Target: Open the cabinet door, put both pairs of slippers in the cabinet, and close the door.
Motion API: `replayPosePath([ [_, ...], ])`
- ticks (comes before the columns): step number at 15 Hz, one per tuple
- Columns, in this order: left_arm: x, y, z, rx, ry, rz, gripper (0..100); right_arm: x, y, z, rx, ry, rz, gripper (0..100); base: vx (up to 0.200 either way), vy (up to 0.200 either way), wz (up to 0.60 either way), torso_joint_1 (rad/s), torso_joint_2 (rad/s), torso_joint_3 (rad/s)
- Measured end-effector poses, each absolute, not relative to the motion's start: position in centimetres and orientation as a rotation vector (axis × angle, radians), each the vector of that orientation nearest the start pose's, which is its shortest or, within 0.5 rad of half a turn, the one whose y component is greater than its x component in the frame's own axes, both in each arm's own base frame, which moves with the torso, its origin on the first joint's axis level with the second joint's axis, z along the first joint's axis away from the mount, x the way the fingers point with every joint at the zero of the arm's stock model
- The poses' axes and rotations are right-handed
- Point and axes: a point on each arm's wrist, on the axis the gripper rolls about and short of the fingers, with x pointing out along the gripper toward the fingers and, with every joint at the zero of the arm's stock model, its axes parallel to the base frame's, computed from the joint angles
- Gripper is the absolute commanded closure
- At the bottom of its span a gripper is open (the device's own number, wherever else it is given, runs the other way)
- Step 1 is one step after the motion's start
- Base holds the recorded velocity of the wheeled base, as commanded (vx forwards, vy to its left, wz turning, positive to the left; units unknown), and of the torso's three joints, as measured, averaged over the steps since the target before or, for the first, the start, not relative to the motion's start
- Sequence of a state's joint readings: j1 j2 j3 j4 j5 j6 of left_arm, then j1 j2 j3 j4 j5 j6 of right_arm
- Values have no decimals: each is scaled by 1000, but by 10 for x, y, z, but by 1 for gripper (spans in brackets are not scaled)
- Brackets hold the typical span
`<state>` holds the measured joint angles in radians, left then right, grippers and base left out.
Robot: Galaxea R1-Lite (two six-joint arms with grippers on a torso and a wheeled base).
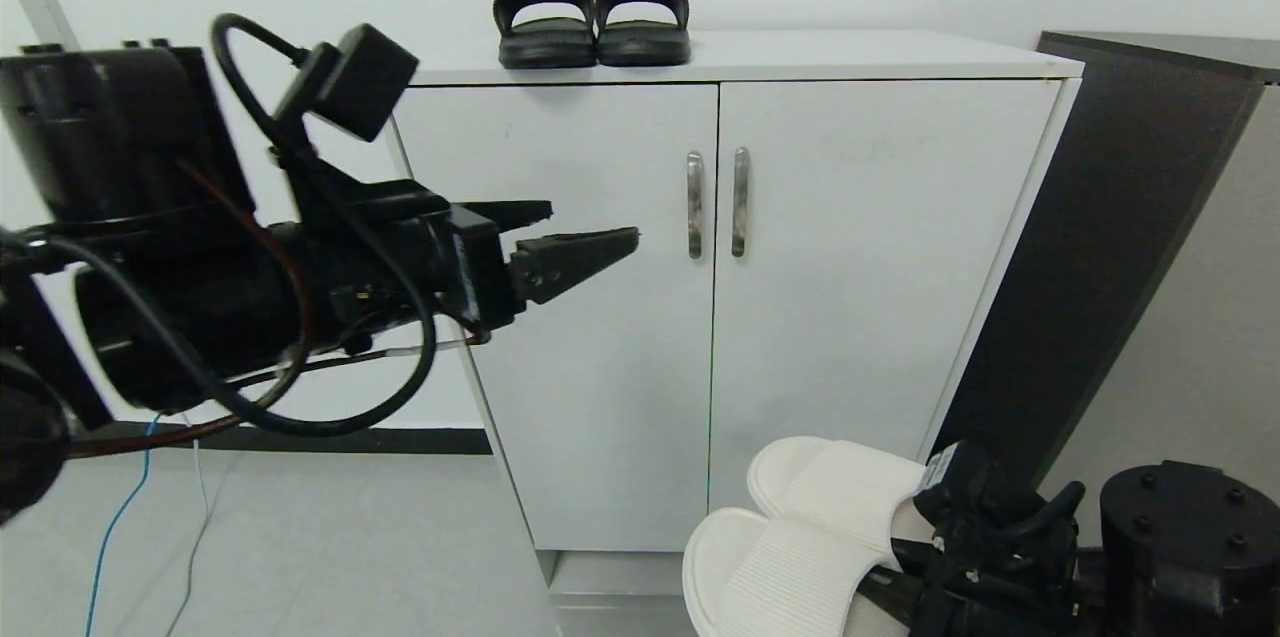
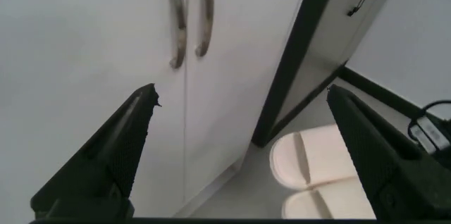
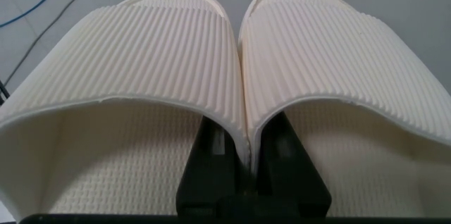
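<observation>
The white cabinet [image 1: 620, 337] has both doors shut, and its two metal handles [image 1: 716, 204] meet at the centre. A pair of black slippers [image 1: 592, 22] rests on the cabinet top. My left gripper [image 1: 593, 222] is open and empty at handle height, in front of the left door and a little left of the handles [image 2: 190, 20]; its fingers [image 2: 120, 153] are spread wide. A pair of white ribbed slippers [image 1: 800, 537] hangs low in front of the right door. My right gripper [image 3: 246, 146] is shut on their two inner walls, pinched together, with a finger inside each slipper.
A tall dark grey panel [image 1: 1100, 247] leans right beside the cabinet. Thin blue and white cables [image 1: 120, 517] trail over the grey floor at the left, under a black baseboard [image 1: 330, 439]. There is open floor left of the cabinet.
</observation>
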<state>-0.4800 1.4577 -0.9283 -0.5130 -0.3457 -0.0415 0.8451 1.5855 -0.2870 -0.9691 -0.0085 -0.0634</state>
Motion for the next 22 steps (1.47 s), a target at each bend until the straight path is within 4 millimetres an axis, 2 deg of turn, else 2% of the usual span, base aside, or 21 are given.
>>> replayPosePath([
  [7,276,-171,270,-116,75,-894,0,148,165,119,-201,283,830,100,0,0,0,0,0,0],
  [13,303,-207,280,-264,137,-1117,0,150,163,118,-198,288,822,100,0,0,0,0,0,0],
  [15,310,-214,284,-316,146,-1132,0,150,162,118,-198,289,820,100,0,0,0,0,0,0],
  [22,322,-225,272,-327,155,-1010,0,150,162,117,-200,294,819,100,0,0,0,0,0,0],
])
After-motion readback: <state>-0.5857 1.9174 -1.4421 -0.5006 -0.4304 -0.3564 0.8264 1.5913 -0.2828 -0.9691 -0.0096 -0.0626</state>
